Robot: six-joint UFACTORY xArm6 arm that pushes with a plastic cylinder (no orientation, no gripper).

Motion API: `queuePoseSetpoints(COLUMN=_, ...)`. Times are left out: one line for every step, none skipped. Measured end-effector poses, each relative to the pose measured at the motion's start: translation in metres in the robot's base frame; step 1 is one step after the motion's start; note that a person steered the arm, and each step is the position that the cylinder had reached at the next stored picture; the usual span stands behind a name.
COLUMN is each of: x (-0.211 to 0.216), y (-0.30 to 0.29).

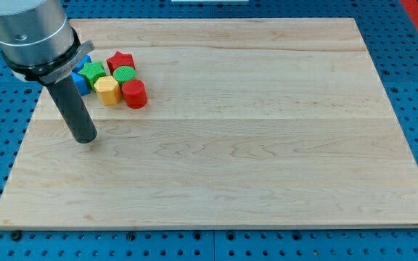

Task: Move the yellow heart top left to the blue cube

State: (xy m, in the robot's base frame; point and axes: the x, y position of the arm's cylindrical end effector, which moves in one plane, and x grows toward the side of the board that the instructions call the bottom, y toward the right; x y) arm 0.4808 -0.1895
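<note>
I am running a bare rod with no jaws to open or close, so nothing is being held; my tip point(85, 138) is resting on the counter point(267, 145) in the frame's left, just below-left of the block cluster. The yellow heart point(107, 90) is hidden behind my arm at the cluster's left end, left of the blue cube point(80, 78). I judge I am still lining up; next I need to circle around to push the heart up-left.

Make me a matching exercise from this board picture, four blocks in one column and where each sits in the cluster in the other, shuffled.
Things:
1. red star
2. red cylinder
3. blue block
4. yellow block

Places:
A. cluster's left, partly hidden behind the rod
B. cluster's top
C. cluster's bottom right
D. just left of the red cylinder

Pairs: 1-B, 2-C, 3-A, 4-D

My tip rests below and left of the cluster.
</note>
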Motion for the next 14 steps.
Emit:
queuePoseSetpoints(x=0.000, y=0.004)
queuePoseSetpoints(x=0.001, y=0.003)
queuePoseSetpoints(x=0.001, y=0.003)
queuePoseSetpoints(x=0.001, y=0.003)
queuePoseSetpoints(x=-0.001, y=0.003)
queuePoseSetpoints(x=-0.010, y=0.003)
queuePoseSetpoints(x=-0.026, y=0.003)
queuePoseSetpoints(x=-0.031, y=-0.001)
queuePoseSetpoints(x=-0.032, y=-0.009)
queuePoseSetpoints(x=-0.043, y=-0.023)
queuePoseSetpoints(x=-0.044, y=-0.036)
queuePoseSetpoints(x=-0.053, y=-0.058)
queuePoseSetpoints(x=-0.064, y=-0.065)
queuePoseSetpoints(x=-0.088, y=-0.101)
